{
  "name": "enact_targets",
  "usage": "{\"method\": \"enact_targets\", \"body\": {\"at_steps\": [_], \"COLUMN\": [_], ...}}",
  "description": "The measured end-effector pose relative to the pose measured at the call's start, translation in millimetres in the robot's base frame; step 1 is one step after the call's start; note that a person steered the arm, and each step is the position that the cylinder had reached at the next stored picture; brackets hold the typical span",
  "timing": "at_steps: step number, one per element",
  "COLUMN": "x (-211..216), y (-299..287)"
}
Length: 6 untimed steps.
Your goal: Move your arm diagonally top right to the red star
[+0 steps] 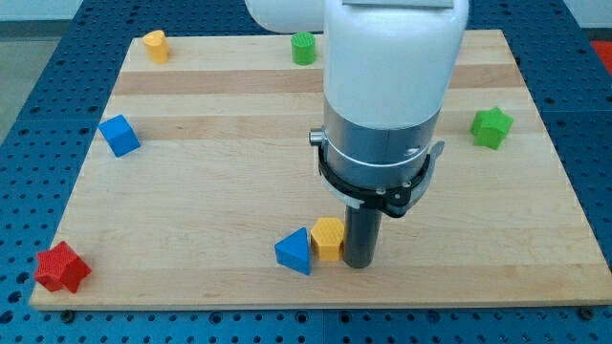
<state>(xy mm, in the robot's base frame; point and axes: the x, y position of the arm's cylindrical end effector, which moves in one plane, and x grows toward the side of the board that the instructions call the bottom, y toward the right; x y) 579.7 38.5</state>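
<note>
The red star [62, 268] lies at the view's bottom left corner of the wooden board [220, 162]. My tip [359, 264] stands near the view's bottom centre, far to the right of the red star. It touches or nearly touches the right side of a yellow block [328, 238]. A blue triangular block [295, 251] lies against the yellow block's left side. The arm's white body hides the board's upper middle.
A blue block [120, 135] lies at the left. A yellow block [156, 45] is at the top left. A green block [303, 48] is at the top centre. A green star [491, 127] is at the right. The board rests on a blue perforated surface.
</note>
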Motion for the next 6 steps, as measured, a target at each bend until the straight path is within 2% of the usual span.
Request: {"method": "enact_targets", "body": {"at_steps": [1,2,3,4,6], "x": [-1,-40,-82,-97,-42], "y": [12,9,-28,-70,-192]}}
